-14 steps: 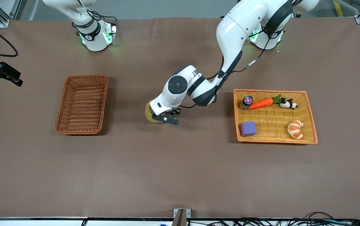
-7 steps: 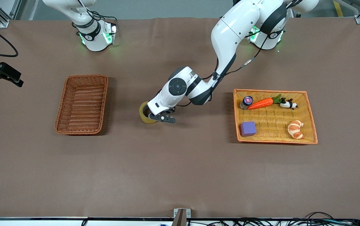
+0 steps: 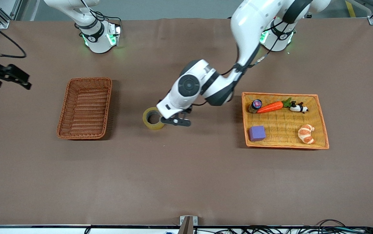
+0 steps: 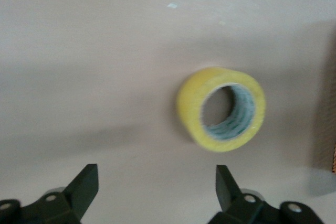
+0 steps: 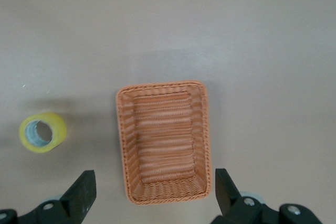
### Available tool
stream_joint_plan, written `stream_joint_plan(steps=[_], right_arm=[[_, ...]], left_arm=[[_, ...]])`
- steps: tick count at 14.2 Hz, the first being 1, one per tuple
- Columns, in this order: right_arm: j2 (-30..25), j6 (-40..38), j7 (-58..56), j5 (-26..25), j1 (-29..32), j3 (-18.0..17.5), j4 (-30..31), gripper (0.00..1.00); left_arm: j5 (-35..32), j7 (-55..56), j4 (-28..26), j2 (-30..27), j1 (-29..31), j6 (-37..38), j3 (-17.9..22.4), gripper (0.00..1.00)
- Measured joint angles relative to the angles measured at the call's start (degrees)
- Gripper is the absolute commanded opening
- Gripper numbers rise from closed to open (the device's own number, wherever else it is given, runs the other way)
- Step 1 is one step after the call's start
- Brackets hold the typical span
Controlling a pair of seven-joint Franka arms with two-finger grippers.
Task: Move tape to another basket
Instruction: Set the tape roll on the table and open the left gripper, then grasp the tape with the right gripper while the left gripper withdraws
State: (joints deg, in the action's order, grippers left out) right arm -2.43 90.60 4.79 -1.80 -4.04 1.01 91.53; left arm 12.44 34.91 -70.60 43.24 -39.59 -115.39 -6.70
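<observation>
The tape [image 3: 153, 118], a yellowish roll with a grey core, lies flat on the brown table between the two baskets, held by nothing. It also shows in the left wrist view [image 4: 221, 109] and the right wrist view [image 5: 43, 131]. My left gripper [image 3: 174, 121] is open and empty, well above the table near the tape, and its fingertips [image 4: 227, 182] stand clear of the roll. The reddish-brown basket [image 3: 88, 79] is empty, toward the right arm's end. My right gripper [image 3: 19, 79] is open and empty, high up, with the basket [image 5: 164, 140] below it.
A wide yellow-orange tray [image 3: 319, 97] toward the left arm's end holds a carrot [image 3: 270, 107], a purple cube [image 3: 257, 133], a croissant [image 3: 306, 133], a small panda [image 3: 298, 107] and a small jar [image 3: 255, 105].
My left gripper opened, let go of the tape and rose a little. The tape now lies free. My right gripper shifted slightly.
</observation>
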Motion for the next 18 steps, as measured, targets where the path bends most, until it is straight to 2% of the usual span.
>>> stream_joint_plan(steps=[2, 4, 6, 8, 10, 12, 15, 18], right_arm=[[1.3, 1.2, 1.0, 0.0, -1.2, -4.2, 0.6, 1.00], [3.9, 3.4, 5.1, 0.0, -2.0, -8.6, 1.4, 1.00], [7.0, 9.2, 10.0, 0.0, -3.1, -12.5, 3.9, 1.00], [10.4, 17.6, 16.3, -0.5, -4.4, -16.1, 8.4, 1.00], [14.4, 25.1, 22.0, -0.9, -5.8, -18.3, 12.4, 1.00], [18.9, 29.3, 23.9, -2.5, -7.3, -18.8, 14.0, 1.00], [24.3, 34.9, 24.8, -6.1, -8.8, -18.9, 15.7, 1.00], [26.2, 44.9, 26.0, -6.9, -10.0, -18.9, 21.7, 1.00]], left_arm=[[-0.7, -0.2, -5.7, -6.9, 4.9, 3.3, 0.1, 1.00], [-5.8, -1.1, -14.2, -14.8, 9.4, 3.6, 0.1, 1.00], [-13.8, -1.2, -21.7, -22.8, 12.3, 3.5, 0.1, 1.00], [-16.6, -1.2, -26.7, -30.1, 15.3, 3.6, 0.0, 1.00], [-16.9, -2.8, -28.8, -35.5, 19.4, 3.7, -0.1, 1.00], [-16.3, -4.8, -29.4, -39.0, 22.8, 4.8, -0.1, 1.00], [-13.1, -9.8, -29.7, -42.3, 26.9, 7.0, -0.1, 1.00], [-9.8, -17.4, -29.9, -44.7, 33.1, 7.7, -0.2, 1.00]])
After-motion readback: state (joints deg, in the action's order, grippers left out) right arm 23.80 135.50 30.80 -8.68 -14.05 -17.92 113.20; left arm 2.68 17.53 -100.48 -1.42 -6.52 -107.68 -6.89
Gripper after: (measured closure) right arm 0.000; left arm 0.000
